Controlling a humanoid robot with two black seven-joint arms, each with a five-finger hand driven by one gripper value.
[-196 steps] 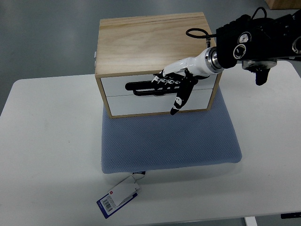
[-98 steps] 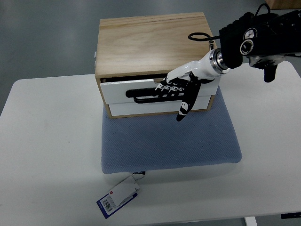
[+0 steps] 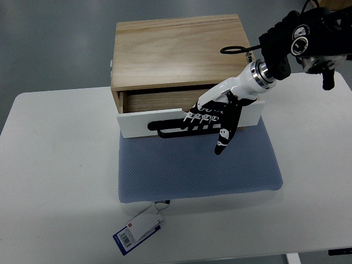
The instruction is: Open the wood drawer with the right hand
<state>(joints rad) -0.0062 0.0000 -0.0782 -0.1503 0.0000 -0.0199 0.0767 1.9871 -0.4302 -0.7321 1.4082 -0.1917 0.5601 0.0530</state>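
The wooden box [image 3: 179, 52] sits at the far side of the white table [image 3: 55, 181], its front edge resting on a blue pad [image 3: 198, 168]. Its upper drawer [image 3: 190, 116] is pulled part-way out toward the camera, white front panel standing clear of the box, with a strip of the bare wood interior showing behind it. The panel hides the lower drawer front from this angle.

The right hand [image 3: 212, 113] comes in from the upper right, its black arm crossing above the box's right corner. The fingers [image 3: 199, 117] are curled over the top edge of the drawer front, hooked around the black handle [image 3: 170, 127] that runs along the panel. So the hand is mostly open, only hooking that handle. The thumb [image 3: 224, 137] points down and toward the camera, its black tip hanging over the pad just below the drawer's lower edge.

A black cable loops above the wrist, over the box's right rear corner.

Down at the near edge of the pad, a tag [image 3: 137, 229] with a barcode lies flat on the table, attached at the pad's front-left corner.

The left arm does not show anywhere in the view.
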